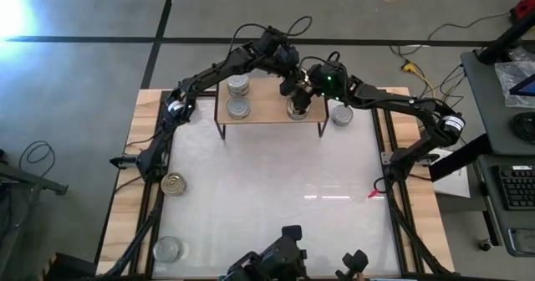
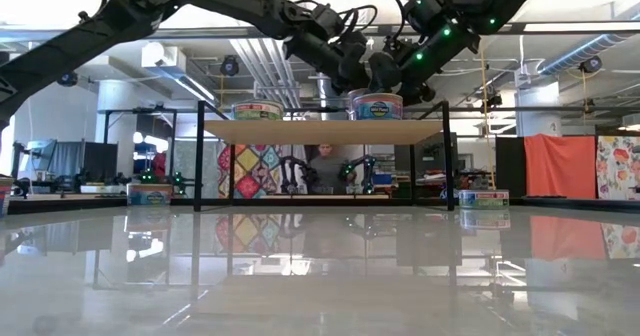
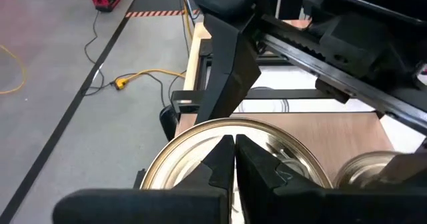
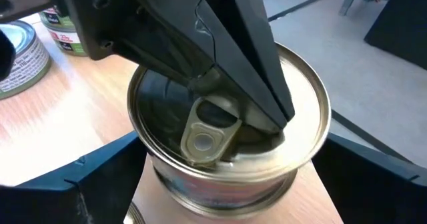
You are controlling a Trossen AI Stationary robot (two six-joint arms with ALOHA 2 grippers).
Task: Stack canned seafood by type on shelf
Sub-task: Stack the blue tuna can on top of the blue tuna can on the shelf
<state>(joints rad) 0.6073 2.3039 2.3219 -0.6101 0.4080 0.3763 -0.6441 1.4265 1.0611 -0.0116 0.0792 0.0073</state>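
Note:
A gold-topped can with a pull tab stands on the right part of the light-wood shelf, also seen in the low view. My left gripper is shut and reaches over from the shelf's far side onto this can's top. My right gripper comes from the right, one finger on each side of the same can. Two silver-topped cans sit on the shelf's left part. My left gripper has its shut fingers slanting down onto the can's recessed top, beside the pull tab; the tips rest on the lid. My right gripper is open, with the can between its two fingers, slanting down from the table's right. The can is upright, its base on the shelf board.
A silver-topped can stands on the table just right of the shelf. Near the left edge sit a gold-topped can and, nearer, a silver-topped one. The white table's middle is bare. A person sits beyond the table.

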